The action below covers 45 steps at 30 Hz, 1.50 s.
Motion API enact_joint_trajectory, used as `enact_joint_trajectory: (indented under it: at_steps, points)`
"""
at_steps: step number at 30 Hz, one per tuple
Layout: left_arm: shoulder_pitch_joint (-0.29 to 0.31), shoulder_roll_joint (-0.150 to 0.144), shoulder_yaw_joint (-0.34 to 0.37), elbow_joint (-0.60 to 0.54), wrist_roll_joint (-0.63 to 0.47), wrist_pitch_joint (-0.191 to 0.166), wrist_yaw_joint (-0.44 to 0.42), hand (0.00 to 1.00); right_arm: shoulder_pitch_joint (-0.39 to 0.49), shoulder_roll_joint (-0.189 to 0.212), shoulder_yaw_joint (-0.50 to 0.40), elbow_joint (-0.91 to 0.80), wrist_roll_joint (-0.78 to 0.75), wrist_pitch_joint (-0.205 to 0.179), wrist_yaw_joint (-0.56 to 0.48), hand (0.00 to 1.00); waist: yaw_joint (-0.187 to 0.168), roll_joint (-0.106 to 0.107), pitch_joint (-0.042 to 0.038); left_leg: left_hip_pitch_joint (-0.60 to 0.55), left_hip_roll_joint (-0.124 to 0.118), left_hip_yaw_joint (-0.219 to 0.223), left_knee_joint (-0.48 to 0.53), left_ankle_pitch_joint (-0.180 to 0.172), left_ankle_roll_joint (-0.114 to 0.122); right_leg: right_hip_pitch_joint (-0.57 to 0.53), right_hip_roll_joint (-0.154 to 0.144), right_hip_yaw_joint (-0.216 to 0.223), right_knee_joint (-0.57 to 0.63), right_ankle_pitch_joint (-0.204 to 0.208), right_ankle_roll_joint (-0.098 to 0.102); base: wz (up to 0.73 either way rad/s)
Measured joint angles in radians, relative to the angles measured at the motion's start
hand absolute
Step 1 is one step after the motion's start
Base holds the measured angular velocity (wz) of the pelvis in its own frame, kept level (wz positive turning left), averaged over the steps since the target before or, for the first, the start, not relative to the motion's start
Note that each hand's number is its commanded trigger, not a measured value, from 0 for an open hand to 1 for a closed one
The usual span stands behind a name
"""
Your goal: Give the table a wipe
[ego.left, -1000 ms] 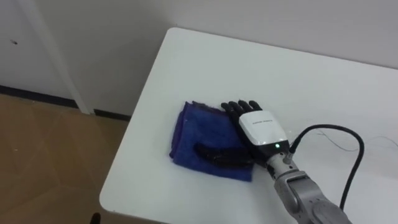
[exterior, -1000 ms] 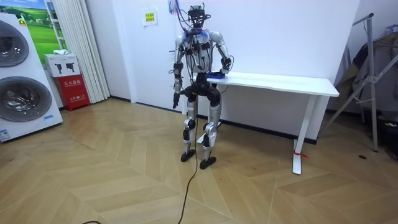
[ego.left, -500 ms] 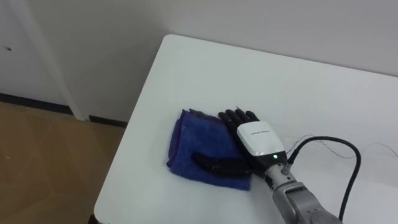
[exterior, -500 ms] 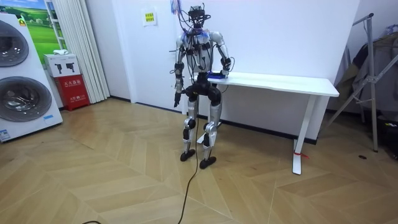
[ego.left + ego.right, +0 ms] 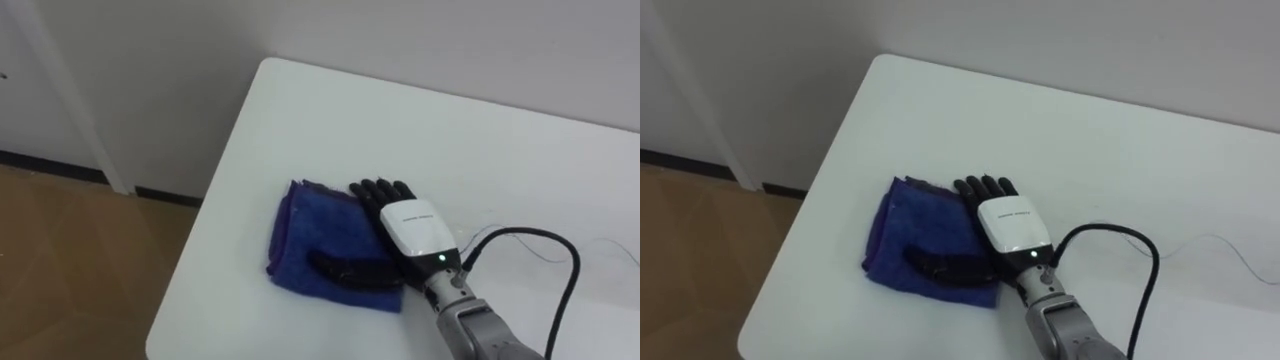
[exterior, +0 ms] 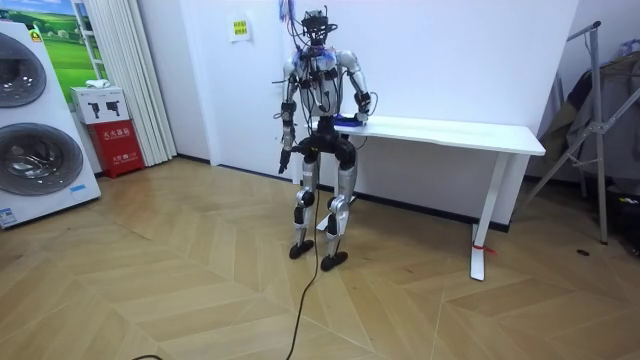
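The robot's right hand (image 5: 411, 224) lay flat near the table's left end, palm down on a folded blue cloth (image 5: 309, 234), its fingers straight and its thumb stretched across the fabric; it pressed the cloth against the table (image 5: 400, 128) rather than clutching it. The cloth sat close to the table's front edge and a little in from its left edge, well short of the far corner by the wall. No spill, streak or damp trail showed on the white top, so how much had already been wiped could not be read from it. With the cloth at that end and most of the table running off to the robot's right, most of the wiping probably lay ahead, and so did the strip along the table's back edge. The top was smooth, plain and bare around the cloth, so the cloth would likely slide easily under a flat palm. In the room view the robot stood upright at the left end of the table (image 6: 450, 129), facing the wall behind it, its left hand (image 6: 283, 164) hanging below the table's height. A wooden floor (image 6: 200, 290) spread out before the table, and a washing machine (image 6: 30, 125) and a small red cabinet (image 6: 118, 146) stood well away beyond that end.
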Motion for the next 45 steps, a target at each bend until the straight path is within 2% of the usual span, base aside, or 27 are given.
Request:
enact_joint_trajectory:
  at_steps: [4, 5, 6, 7, 8, 9, 10, 11, 12, 13, 14, 15, 16, 17, 18, 20, 22, 25, 29, 30, 36, 41, 45]
  points:
    - [-0.001, 0.000, -0.008, -0.005, 0.004, 0.000, -0.001, 0.00, -0.001, 0.003, 0.000, -0.030, -0.045, 0.002, 0.007, 0.00, -0.005, 0.004, 0.0027, 0.000, 0.005, -0.003, -0.002, 0.000, 0.000, 0.001, 0.003, -0.007, 0.009, 0.000, 0.000, 0.02]
    - [-0.006, 0.000, -0.012, -0.008, 0.012, -0.002, -0.001, 0.00, -0.003, 0.003, -0.001, -0.030, -0.049, 0.001, 0.007, 0.00, -0.006, 0.013, 0.0082, 0.005, 0.015, -0.041, -0.001, 0.000, 0.000, -0.027, 0.009, -0.021, 0.051, -0.004, 0.000, -0.12]
    - [-0.015, 0.007, -0.018, -0.010, 0.012, -0.009, -0.002, 0.00, -0.004, 0.005, -0.001, -0.039, -0.050, -0.001, 0.008, 0.00, -0.001, 0.012, 0.0078, 0.001, 0.022, -0.080, 0.000, 0.000, -0.001, -0.043, 0.025, -0.006, 0.010, -0.012, 0.002, -0.27]
    - [-0.017, 0.012, -0.018, -0.011, 0.013, -0.012, -0.002, 0.00, -0.007, 0.006, 0.000, -0.053, -0.054, -0.002, 0.011, 0.00, 0.004, 0.005, 0.0063, -0.005, 0.020, -0.089, 0.000, -0.001, -0.002, -0.052, 0.032, 0.009, -0.055, 0.003, -0.006, -0.51]
    - [-0.014, 0.009, -0.013, -0.003, 0.014, -0.013, -0.001, 0.00, -0.012, 0.004, 0.011, -0.086, -0.069, -0.001, 0.015, 0.00, 0.008, 0.004, 0.0040, -0.019, 0.024, -0.094, 0.010, -0.012, -0.021, -0.059, 0.027, -0.002, -0.083, 0.046, -0.023, -0.15]
    - [-0.009, 0.003, -0.015, 0.014, 0.014, -0.014, -0.004, 0.00, -0.010, 0.003, 0.037, -0.100, -0.071, 0.008, 0.015, 0.00, -0.022, 0.005, 0.0065, -0.053, 0.019, -0.065, 0.052, -0.031, -0.065, -0.056, 0.014, 0.021, -0.070, 0.054, -0.028, 0.17]
    - [-0.011, 0.001, -0.017, 0.015, 0.013, -0.014, -0.007, 0.00, -0.009, 0.004, 0.045, -0.100, -0.071, 0.010, 0.015, 0.00, -0.036, 0.002, 0.0064, -0.070, 0.018, -0.037, 0.047, -0.031, -0.066, -0.050, 0.007, 0.044, -0.068, 0.054, -0.028, 0.77]
    - [-0.030, 0.000, -0.029, 0.012, 0.012, -0.022, -0.015, 0.00, -0.007, 0.000, 0.036, -0.098, -0.069, 0.014, 0.021, 0.00, -0.036, -0.015, 0.0138, -0.128, 0.005, -0.007, 0.005, -0.017, -0.058, -0.046, -0.011, 0.104, -0.071, 0.052, -0.024, 0.69]
    - [-0.042, 0.001, -0.039, 0.012, 0.012, -0.033, -0.015, 0.00, -0.008, 0.001, 0.030, -0.098, -0.070, 0.025, 0.032, 0.00, -0.020, -0.028, 0.0073, -0.176, 0.000, 0.036, 0.014, 0.065, -0.023, -0.056, -0.026, 0.126, -0.064, 0.041, -0.003, 0.44]
    - [-0.042, 0.001, -0.039, 0.018, 0.012, -0.035, -0.015, 0.00, -0.009, 0.000, 0.031, -0.101, -0.074, 0.027, 0.037, 0.00, -0.008, -0.032, 0.0016, -0.168, -0.003, 0.041, 0.014, 0.073, -0.021, -0.061, -0.028, 0.123, -0.059, 0.037, 0.008, 0.07]
    - [-0.045, 0.000, -0.039, 0.040, 0.012, -0.034, -0.015, 0.00, -0.011, 0.005, 0.031, -0.113, -0.078, 0.025, 0.042, 0.00, 0.003, -0.030, 0.0049, -0.153, -0.004, 0.034, 0.013, 0.073, -0.021, -0.066, -0.028, 0.093, -0.046, 0.028, 0.023, -0.09]
    - [-0.047, 0.000, -0.041, 0.052, 0.012, -0.033, -0.015, 0.00, -0.010, 0.006, 0.032, -0.120, -0.079, 0.019, 0.042, 0.00, 0.008, -0.030, 0.0047, -0.147, -0.005, 0.026, 0.014, 0.073, -0.021, -0.065, -0.025, 0.084, -0.045, 0.025, 0.027, -0.18]
    - [-0.049, 0.000, -0.044, 0.062, 0.013, -0.026, -0.016, 0.00, -0.010, 0.007, 0.033, -0.141, -0.080, 0.015, 0.043, 0.00, 0.024, -0.029, 0.0053, -0.139, -0.006, -0.004, 0.014, 0.073, -0.020, -0.077, -0.017, 0.082, -0.069, 0.034, 0.026, -0.27]
    - [-0.044, -0.004, -0.044, 0.073, 0.012, -0.022, -0.018, 0.00, -0.010, 0.007, 0.033, -0.159, -0.081, 0.011, 0.043, 0.00, 0.023, -0.022, 0.0092, -0.131, -0.008, -0.024, 0.013, 0.071, -0.022, -0.097, -0.020, 0.064, -0.085, 0.058, -0.002, -0.25]
    - [-0.037, -0.010, -0.044, 0.079, 0.012, -0.018, -0.021, 0.00, -0.006, 0.007, 0.034, -0.164, -0.081, 0.011, 0.043, 0.00, 0.015, -0.007, 0.0104, -0.121, -0.007, -0.018, 0.011, 0.069, -0.023, -0.086, -0.021, 0.049, -0.063, 0.060, -0.003, -0.06]
    - [-0.043, -0.013, -0.044, 0.080, 0.010, -0.018, -0.026, 0.00, -0.005, 0.007, 0.034, -0.163, -0.076, 0.016, 0.043, 0.00, -0.001, 0.002, 0.0077, -0.122, -0.008, -0.007, 0.005, 0.069, -0.024, -0.088, -0.017, 0.037, -0.055, 0.059, -0.003, 0.11]
    - [-0.051, -0.015, -0.044, 0.077, 0.012, -0.018, -0.034, 0.00, 0.004, 0.007, 0.034, -0.157, -0.076, 0.031, 0.046, 0.00, -0.004, 0.011, 0.0131, -0.125, -0.005, 0.004, 0.003, 0.068, -0.024, -0.091, -0.014, 0.039, -0.054, 0.059, -0.003, 0.04]
    - [-0.066, -0.016, -0.047, 0.058, 0.011, -0.015, -0.034, 0.00, 0.038, 0.006, 0.037, -0.157, -0.076, 0.032, 0.067, 0.00, -0.002, 0.019, 0.0078, -0.131, -0.004, 0.008, 0.001, 0.056, -0.024, -0.096, -0.005, 0.041, -0.050, 0.057, -0.006, -0.04]
    - [-0.070, -0.011, -0.047, 0.053, 0.009, -0.015, -0.031, 0.00, 0.086, 0.007, 0.038, -0.164, -0.076, 0.030, 0.084, 0.00, -0.001, 0.008, -0.0064, -0.132, -0.007, 0.012, 0.005, 0.054, -0.022, -0.096, -0.006, 0.044, -0.045, 0.057, -0.006, -0.01]
    - [-0.070, -0.011, -0.047, 0.053, 0.008, -0.015, -0.031, 0.00, 0.088, 0.007, 0.038, -0.167, -0.076, 0.031, 0.085, 0.00, -0.001, 0.007, -0.0071, -0.131, -0.007, 0.012, 0.006, 0.054, -0.022, -0.096, -0.006, 0.045, -0.044, 0.057, -0.006, -0.04]
    - [-0.073, -0.011, -0.058, 0.054, 0.006, -0.016, -0.031, 0.00, 0.099, 0.000, 0.039, -0.200, -0.077, 0.018, 0.085, 0.00, -0.002, 0.012, -0.0050, -0.124, -0.006, 0.016, 0.005, 0.054, -0.022, -0.096, -0.005, 0.043, -0.037, 0.057, -0.006, -0.02]
    - [-0.073, -0.013, -0.066, 0.054, 0.008, -0.017, -0.031, 0.00, 0.110, -0.011, 0.038, -0.228, -0.081, 0.005, 0.083, 0.00, -0.002, 0.021, 0.0009, -0.125, -0.006, 0.017, 0.004, 0.054, -0.022, -0.098, -0.005, 0.042, -0.037, 0.057, -0.006, 0.00]
    - [-0.073, -0.013, -0.066, 0.054, 0.008, -0.021, -0.032, 0.00, 0.111, -0.012, 0.038, -0.229, -0.080, -0.022, 0.079, 0.00, -0.002, 0.026, -0.0006, -0.126, -0.005, 0.027, 0.001, 0.054, -0.022, -0.105, -0.004, 0.043, -0.037, 0.057, -0.006, -0.05]
